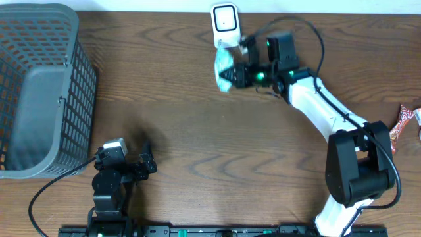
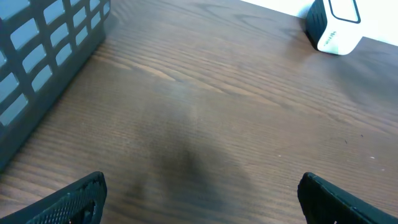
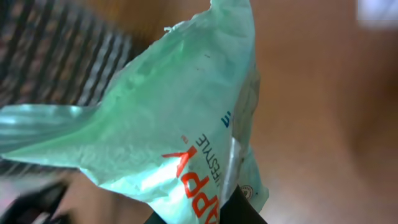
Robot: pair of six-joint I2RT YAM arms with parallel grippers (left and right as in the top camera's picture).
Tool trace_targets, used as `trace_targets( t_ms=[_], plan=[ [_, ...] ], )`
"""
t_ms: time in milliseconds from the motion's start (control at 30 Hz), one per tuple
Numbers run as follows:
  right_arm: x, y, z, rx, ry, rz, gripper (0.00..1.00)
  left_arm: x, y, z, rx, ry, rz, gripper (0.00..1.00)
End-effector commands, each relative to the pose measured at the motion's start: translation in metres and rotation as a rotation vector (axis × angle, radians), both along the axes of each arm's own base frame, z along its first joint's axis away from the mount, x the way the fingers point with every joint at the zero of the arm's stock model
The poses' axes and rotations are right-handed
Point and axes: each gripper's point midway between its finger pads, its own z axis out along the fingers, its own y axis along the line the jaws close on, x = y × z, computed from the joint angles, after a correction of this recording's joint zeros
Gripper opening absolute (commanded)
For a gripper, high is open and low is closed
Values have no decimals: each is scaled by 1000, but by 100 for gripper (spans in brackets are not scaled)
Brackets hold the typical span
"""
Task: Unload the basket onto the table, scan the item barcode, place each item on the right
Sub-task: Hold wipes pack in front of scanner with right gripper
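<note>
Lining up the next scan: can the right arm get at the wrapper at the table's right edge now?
Probably not yet. The right gripper is shut on the green packet by the scanner, so its jaws are taken. The wrapper itself lies uncovered near that arm's base.

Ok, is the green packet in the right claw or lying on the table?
Held: the right claw is shut on the green packet, pinching its edge, beside the scanner.
</note>
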Motion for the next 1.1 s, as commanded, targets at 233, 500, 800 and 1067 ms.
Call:
trace_targets(
  t_ms=[233, 500, 800, 1067],
  plan=[
    [83, -2, 73, -367, -559, -178, 1, -3, 3, -13, -4, 32, 16, 98],
    [143, 2, 56, -479, -629, -196, 1, -3, 3, -13, -3, 32, 16, 98],
    [208, 4, 35, -641, -711, -234, 1, -3, 3, -13, -4, 32, 16, 98],
    [220, 9, -13, -674, -683, -203, 1, -3, 3, -13, -3, 32, 16, 98]
  ],
)
